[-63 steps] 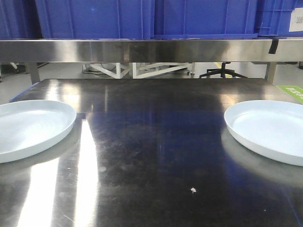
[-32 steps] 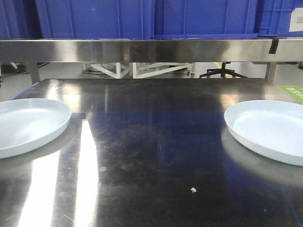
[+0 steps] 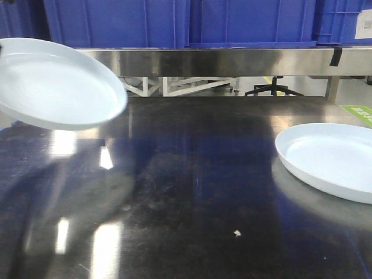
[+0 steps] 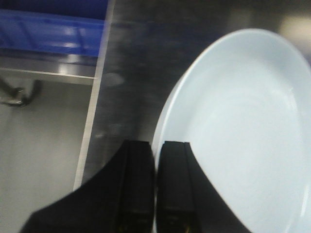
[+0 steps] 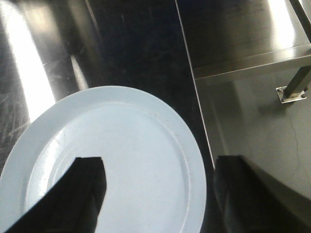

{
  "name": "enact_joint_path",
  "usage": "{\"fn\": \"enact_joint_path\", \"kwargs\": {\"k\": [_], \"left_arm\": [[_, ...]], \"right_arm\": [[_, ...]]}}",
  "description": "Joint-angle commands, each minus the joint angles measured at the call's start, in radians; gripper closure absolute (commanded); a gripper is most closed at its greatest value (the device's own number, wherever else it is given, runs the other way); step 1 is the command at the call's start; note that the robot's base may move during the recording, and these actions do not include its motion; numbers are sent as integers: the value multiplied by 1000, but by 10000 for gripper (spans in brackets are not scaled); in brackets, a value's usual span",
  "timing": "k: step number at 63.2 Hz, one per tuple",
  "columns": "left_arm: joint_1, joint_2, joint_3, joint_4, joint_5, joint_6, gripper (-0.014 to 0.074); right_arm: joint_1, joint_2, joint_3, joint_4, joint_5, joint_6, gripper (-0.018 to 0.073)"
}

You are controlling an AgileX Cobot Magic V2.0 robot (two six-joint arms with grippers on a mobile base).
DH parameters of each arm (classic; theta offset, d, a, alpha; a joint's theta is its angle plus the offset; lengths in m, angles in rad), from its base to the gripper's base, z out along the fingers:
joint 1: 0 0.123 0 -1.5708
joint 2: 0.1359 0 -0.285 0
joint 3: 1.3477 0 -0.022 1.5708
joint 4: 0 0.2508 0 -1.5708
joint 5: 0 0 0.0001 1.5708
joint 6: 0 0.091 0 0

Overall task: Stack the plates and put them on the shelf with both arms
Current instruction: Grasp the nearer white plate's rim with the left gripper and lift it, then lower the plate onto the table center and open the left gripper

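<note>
Raised since half a second ago, the left plate (image 3: 58,84) is off the bench (image 3: 192,174) and hangs in the air at far left, tilted, its upper edge crossing the front bar of the shelf (image 3: 232,61). The right plate (image 3: 328,160) has not shifted and lies flat on the bench at right. The left pincer (image 4: 156,150) is clamped on the raised plate's rim, fingers almost together. Judged, a rim pinch is the only purchase a shallow plate gives while lying flat, and the load hanging from one edge accounts for the tilt. The right pincer (image 5: 158,165) stands wide apart and holds nothing, one finger above the right plate's flat centre and the other beyond its rim. This placing suggests readiness to take that rim. Blue crates (image 3: 250,20) sit on the shelf above the bar. Assessment: carrying of the left plate is in hand, and setting it down is not yet done.
</note>
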Motion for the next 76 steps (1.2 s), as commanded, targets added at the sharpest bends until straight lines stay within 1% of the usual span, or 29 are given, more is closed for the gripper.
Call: {"fn": "enact_joint_path", "kwargs": {"k": [1,7,17,27,31,39,42,50,54,59,63,67,69,71,76], "left_arm": [[-64,-22,-36,-45,-92,-9,499],[-146,8,-37,-97,-144,-9,500],[-256,89,-39,-119,-200,-9,499],[-318,183,-74,-119,-197,-9,499],[-330,216,-90,-119,-197,1,499],[-332,268,-119,-117,-197,8,499],[-332,282,-125,-112,-197,27,499],[-330,306,-143,-78,-179,30,491],[-330,309,-143,-45,-179,30,454],[-330,309,-146,-29,-166,30,346],[-330,309,-146,-12,-158,30,237],[-328,309,-146,-4,-143,30,166],[-326,309,-146,5,-135,30,149],[-327,309,-147,9,-128,30,155],[-322,305,-153,31,-102,28,221]], "right_arm": [[-1,-14,-36,-9,-62,-8,-15],[-1,-14,-36,-9,-45,-8,-15],[-1,-14,-36,-9,-27,-8,-15],[-1,-14,-36,-9,-29,-8,-15],[-1,-14,-36,-9,-29,-8,-15],[-1,-14,-36,-9,-29,-8,-15],[-1,-14,-36,-9,-29,-8,-15],[-1,-14,-36,-9,-29,-8,-15],[-1,-14,-36,-9,-29,-8,-15],[-1,-14,-36,-9,-29,-8,-15],[-1,-14,-36,-9,-29,-8,-15],[-1,-14,-36,-9,-29,-8,-15],[-1,-14,-36,-9,-29,-8,-15],[-1,-14,-36,-9,-29,-8,-15],[-1,-14,-36,-9,-30,-8,-15]]}}
